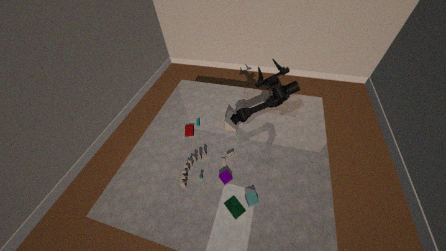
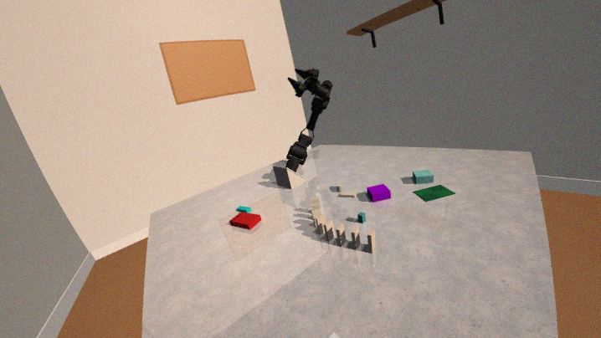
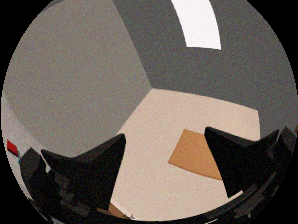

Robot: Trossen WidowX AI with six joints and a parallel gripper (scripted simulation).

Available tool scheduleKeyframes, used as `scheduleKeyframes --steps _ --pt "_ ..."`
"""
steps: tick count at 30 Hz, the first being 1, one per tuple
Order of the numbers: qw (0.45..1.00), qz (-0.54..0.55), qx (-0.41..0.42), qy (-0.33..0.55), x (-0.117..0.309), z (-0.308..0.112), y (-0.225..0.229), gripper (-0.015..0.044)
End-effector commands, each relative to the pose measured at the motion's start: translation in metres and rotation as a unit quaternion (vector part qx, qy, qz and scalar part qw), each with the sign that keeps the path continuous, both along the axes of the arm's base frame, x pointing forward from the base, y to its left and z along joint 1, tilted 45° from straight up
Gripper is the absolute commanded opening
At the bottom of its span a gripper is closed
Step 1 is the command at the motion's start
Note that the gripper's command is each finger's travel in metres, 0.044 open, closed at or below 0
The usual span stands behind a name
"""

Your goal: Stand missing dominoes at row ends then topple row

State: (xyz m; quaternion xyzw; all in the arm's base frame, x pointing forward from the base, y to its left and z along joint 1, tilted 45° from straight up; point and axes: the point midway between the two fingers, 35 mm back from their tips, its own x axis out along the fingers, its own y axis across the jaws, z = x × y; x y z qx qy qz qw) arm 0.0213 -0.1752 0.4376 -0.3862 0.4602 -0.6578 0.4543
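Loose dominoes lie below our raised gripper

Our gripper (image 1: 265, 63) (image 2: 291, 74) (image 3: 166, 135) is high, wide open and empty, turned away from two loose dominoes (image 1: 230, 152) (image 2: 347, 194) on the grey table (image 1: 280, 199) (image 2: 420, 285), right of the standing row (image 1: 191, 161) (image 2: 341, 235). Pale and grey walls enclose the room.

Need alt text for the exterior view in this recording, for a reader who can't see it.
A black robot arm rises over a grey table, its open gripper raised away from a curved row of standing cream dominoes. Around the row lie red, purple and teal blocks, a green mat and loose cream pieces.
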Motion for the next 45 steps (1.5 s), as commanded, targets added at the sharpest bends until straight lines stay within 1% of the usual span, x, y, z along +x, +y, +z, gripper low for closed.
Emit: scheduleKeyframes --steps 1,2,6,11,18,24,29,35,40,45 --pt "1.000 0.004 0.000 0.003 0.003 0.000 -0.001 0.0426" --pt "1.000 0.016 -0.001 0.012 0.011 0.001 -0.004 0.0440" --pt "0.991 0.111 0.006 0.077 0.074 -0.001 -0.022 0.0440" --pt "0.959 0.240 0.043 0.146 0.157 -0.025 -0.034 0.0440" --pt "0.877 0.407 0.148 0.211 0.259 -0.092 -0.026 0.0440" --pt "0.773 0.518 0.282 0.235 0.319 -0.170 0.006 0.0440" --pt "0.668 0.571 0.416 0.234 0.346 -0.236 0.046 0.0440" --pt "0.515 0.572 0.605 0.205 0.352 -0.308 0.110 0.0440" --pt "0.381 0.506 0.757 0.160 0.342 -0.349 0.165 0.0440" --pt "0.260 0.387 0.879 0.102 0.336 -0.378 0.205 0.0440"
